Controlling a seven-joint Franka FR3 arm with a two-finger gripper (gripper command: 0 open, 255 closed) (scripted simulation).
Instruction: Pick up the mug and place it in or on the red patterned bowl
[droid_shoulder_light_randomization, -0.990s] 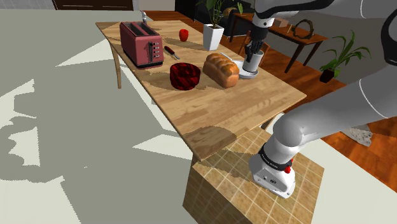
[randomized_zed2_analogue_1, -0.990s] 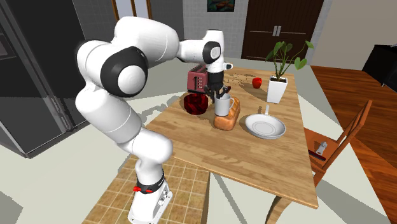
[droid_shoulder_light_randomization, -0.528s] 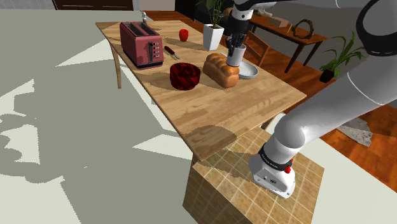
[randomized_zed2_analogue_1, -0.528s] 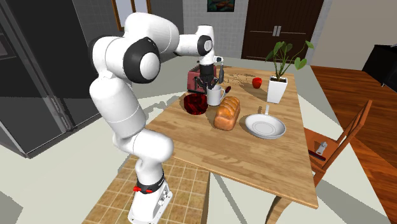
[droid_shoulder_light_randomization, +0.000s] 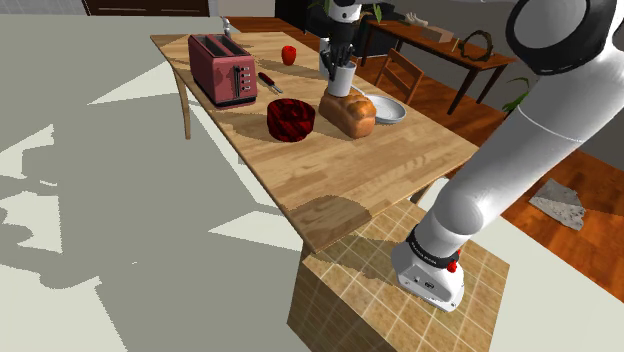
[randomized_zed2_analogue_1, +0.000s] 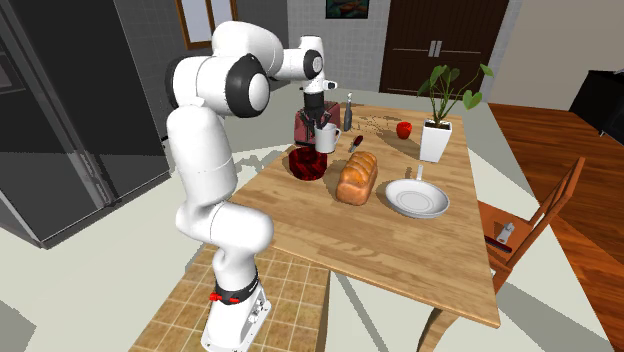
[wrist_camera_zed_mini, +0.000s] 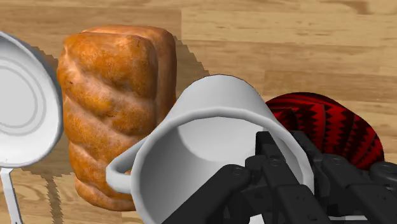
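A white mug (wrist_camera_zed_mini: 210, 137) hangs in the air above the wooden table, with my black gripper (wrist_camera_zed_mini: 270, 167) shut on its rim. Seen along the gripper, the mug is over the gap between a bread loaf (wrist_camera_zed_mini: 118, 108) and the red patterned bowl (wrist_camera_zed_mini: 334, 127), hiding part of the bowl. In the shoulder view the mug (droid_shoulder_light_randomization: 340, 76) is above the loaf's far end, and the bowl (droid_shoulder_light_randomization: 290, 119) sits on the table to the left. In the second exterior view the mug (randomized_zed2_analogue_1: 327, 138) is held just above and right of the bowl (randomized_zed2_analogue_1: 307, 164).
A red toaster (droid_shoulder_light_randomization: 223, 68), a knife (droid_shoulder_light_randomization: 270, 82) and a red apple (droid_shoulder_light_randomization: 289, 55) lie behind the bowl. A white pan (droid_shoulder_light_randomization: 392, 108) sits beside the loaf (droid_shoulder_light_randomization: 347, 110). A potted plant (randomized_zed2_analogue_1: 436, 140) and a bottle (randomized_zed2_analogue_1: 348, 112) stand further back. A chair (randomized_zed2_analogue_1: 530, 230) is by the table.
The arm has carried the mug from above the pan, over the bread loaf, toward the shoulder view's left and nearer the red bowl. The grip has stayed shut.
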